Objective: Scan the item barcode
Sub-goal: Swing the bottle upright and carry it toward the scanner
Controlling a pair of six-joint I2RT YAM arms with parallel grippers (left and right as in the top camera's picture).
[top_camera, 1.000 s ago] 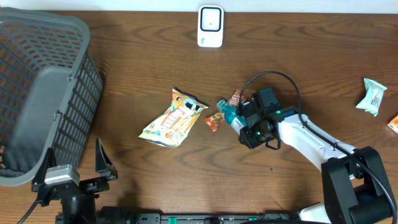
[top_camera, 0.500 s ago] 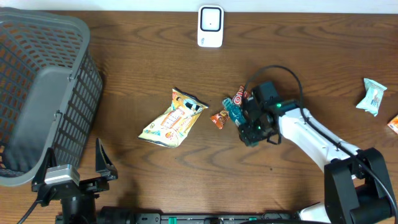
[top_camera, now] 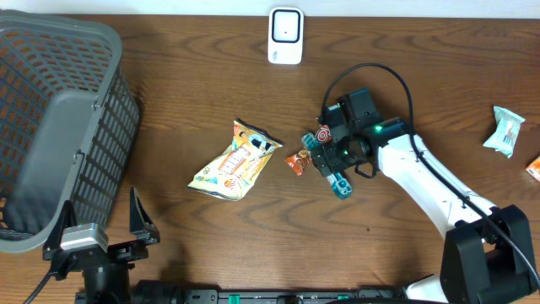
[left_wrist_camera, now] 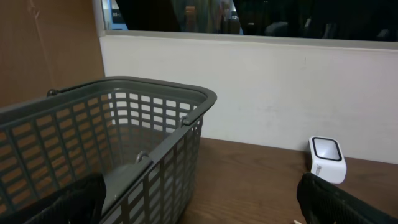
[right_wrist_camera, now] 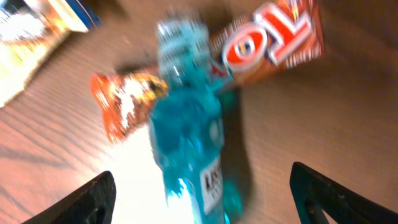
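Bottle [right_wrist_camera: 186, 143]: blue, blue-green cap, lies flat on counter [top_camera: 169, 76], right of centre. Sits below fingers [right_wrist_camera: 93, 199] of right tool [right_wrist_camera: 202, 193]. Fingers spread wide, so tool open, gripping nothing. Wrist view blurred; label text unreadable.

Cap end points toward one small wrapper: orange part [top_camera: 297, 162] just beside neck, red-brown part [top_camera: 323, 133] w/ white-and-red lettering at cap end. Neck seems to overlap wrapper in wrist view; can't tell for sure b/c of blur.

Scanner [top_camera: 285, 35]: white, dark window, stands at far edge of counter, well apart from bottle.

Snack bag [top_camera: 234, 160]: yellow, crumpled, lies flat near centre, just left of orange wrapper.

Basket [top_camera: 51, 127]: grey plastic mesh, far left of counter.

Pale packet [top_camera: 504, 131]: near right edge, well apart from rest. Bit of something orange [top_camera: 534, 169] at very edge, cut off by frame.

Left tool [left_wrist_camera: 199, 208]: raised at near-left corner, beside basket, fingers wide apart, open, nothing between them. Faces basket & scanner.
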